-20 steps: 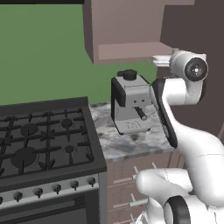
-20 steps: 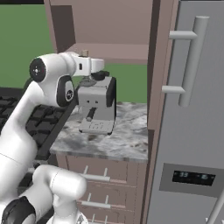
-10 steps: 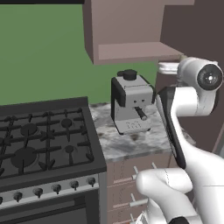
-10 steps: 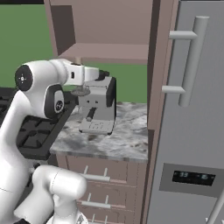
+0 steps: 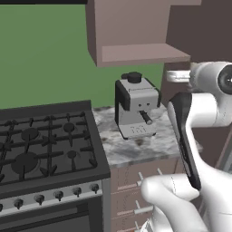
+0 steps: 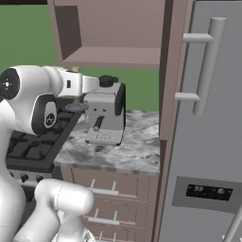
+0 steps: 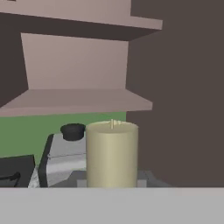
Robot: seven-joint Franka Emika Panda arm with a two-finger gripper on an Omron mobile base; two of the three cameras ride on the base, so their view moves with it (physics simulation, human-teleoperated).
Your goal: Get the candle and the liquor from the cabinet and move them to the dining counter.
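The gripper [image 6: 75, 87], pressed together on what looks like the candle [image 7: 112, 153], holds it upright just below the open cabinet [image 6: 113, 33] and right of the coffee machine [image 6: 106, 116], apparently to carry it away.

Flat, even rendered light in all views, moderately bright, no visible lamp or clear direction. Shadows soft and weak: a faint dark patch under the coffee machine [image 5: 136, 111] on the marbled worktop [image 5: 136, 147], darker shading inside the open cabinet [image 6: 113, 33]. No glare; mild sheen only on the white arm [image 5: 213, 95]. Hand view soft and low-res, the close cream candle [image 7: 112, 154] slightly blurred. No edge distortion.
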